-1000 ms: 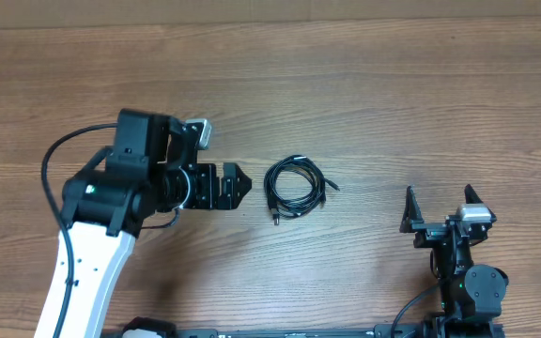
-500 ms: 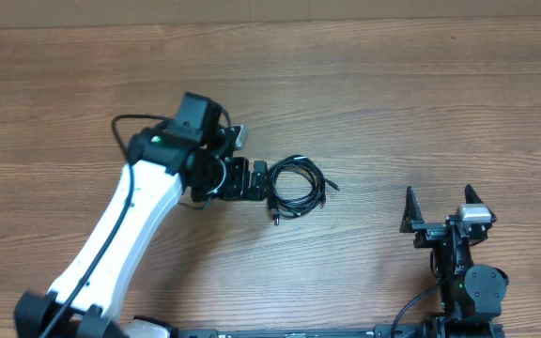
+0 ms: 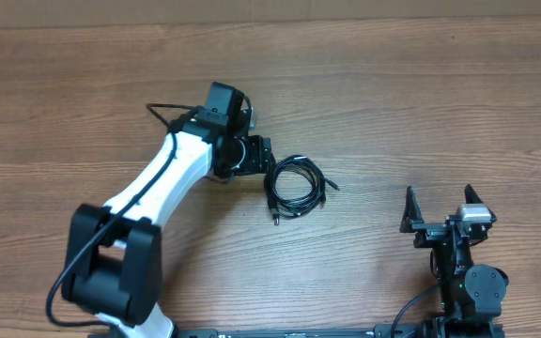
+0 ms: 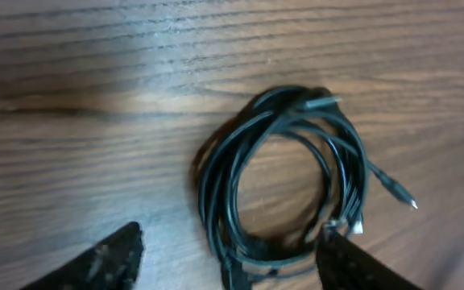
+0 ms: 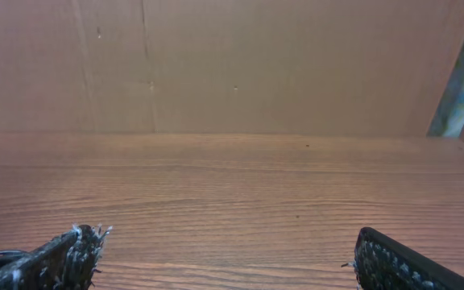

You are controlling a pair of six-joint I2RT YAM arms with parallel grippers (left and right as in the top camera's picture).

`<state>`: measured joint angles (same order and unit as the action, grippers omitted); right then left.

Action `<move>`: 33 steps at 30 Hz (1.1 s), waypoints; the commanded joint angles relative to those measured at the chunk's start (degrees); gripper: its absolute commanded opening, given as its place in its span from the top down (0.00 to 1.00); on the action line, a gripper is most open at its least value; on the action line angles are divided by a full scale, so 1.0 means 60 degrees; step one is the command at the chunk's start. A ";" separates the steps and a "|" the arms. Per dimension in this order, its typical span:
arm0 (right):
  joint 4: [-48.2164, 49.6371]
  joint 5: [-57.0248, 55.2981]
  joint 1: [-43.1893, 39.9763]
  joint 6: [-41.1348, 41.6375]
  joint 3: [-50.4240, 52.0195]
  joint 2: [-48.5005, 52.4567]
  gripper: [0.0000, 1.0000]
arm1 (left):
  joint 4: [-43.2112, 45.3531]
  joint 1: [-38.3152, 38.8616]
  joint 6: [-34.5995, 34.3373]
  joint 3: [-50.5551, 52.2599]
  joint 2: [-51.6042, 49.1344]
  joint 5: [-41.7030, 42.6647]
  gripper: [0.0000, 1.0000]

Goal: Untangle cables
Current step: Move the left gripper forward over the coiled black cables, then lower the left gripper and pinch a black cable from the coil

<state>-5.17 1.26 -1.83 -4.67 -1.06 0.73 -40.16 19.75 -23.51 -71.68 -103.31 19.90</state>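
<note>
Within 1 second the left gripper [image 3: 267, 157] has swung from well left of the coiled cables [image 3: 296, 186] to their left rim, jaws apart astride the loops, gripping nothing, so a first grasp looks near; the right gripper [image 3: 440, 201] idles wide open, well right.

The left arm [image 3: 158, 180] has swung from the left side of the desk [image 3: 421, 103] toward its centre and stretched out. The left fingers [image 4: 95, 262] have advanced to the cables [image 3: 295, 185], now just beside the coil's far-left rim.
</note>
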 commanded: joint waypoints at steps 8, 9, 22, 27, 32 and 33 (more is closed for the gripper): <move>0.0058 0.0015 -0.0011 0.0055 0.0098 -0.0095 0.00 | 0.0663 0.0583 -0.0382 -0.0186 -0.0962 -0.0390 0.50; 0.0058 0.0015 -0.0011 0.0055 0.0098 -0.0095 0.00 | 0.0703 0.0645 -0.0386 -0.0186 -0.1013 -0.0514 0.52; 0.0058 0.0015 -0.0011 0.0055 0.0098 -0.0095 0.00 | 0.0670 0.0892 -0.0627 -0.0204 -0.1563 -0.0838 0.96; 0.0058 0.0015 -0.0011 0.0058 0.0098 -0.0095 0.00 | 0.0328 0.0790 -0.0616 -0.0747 -0.1319 0.0153 0.96; 0.0058 0.0015 -0.0011 0.0055 0.0098 -0.0095 0.00 | -0.1140 0.0714 -0.0353 -0.2244 -0.0780 0.0423 0.96; 0.0058 0.0015 -0.0011 0.0055 0.0098 -0.0095 0.00 | -0.1494 0.0714 -0.0291 -0.2601 -0.0619 0.0423 0.96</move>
<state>-5.17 1.23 -1.85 -4.64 -1.06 0.73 -46.52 24.60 -26.79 -80.66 -111.53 19.73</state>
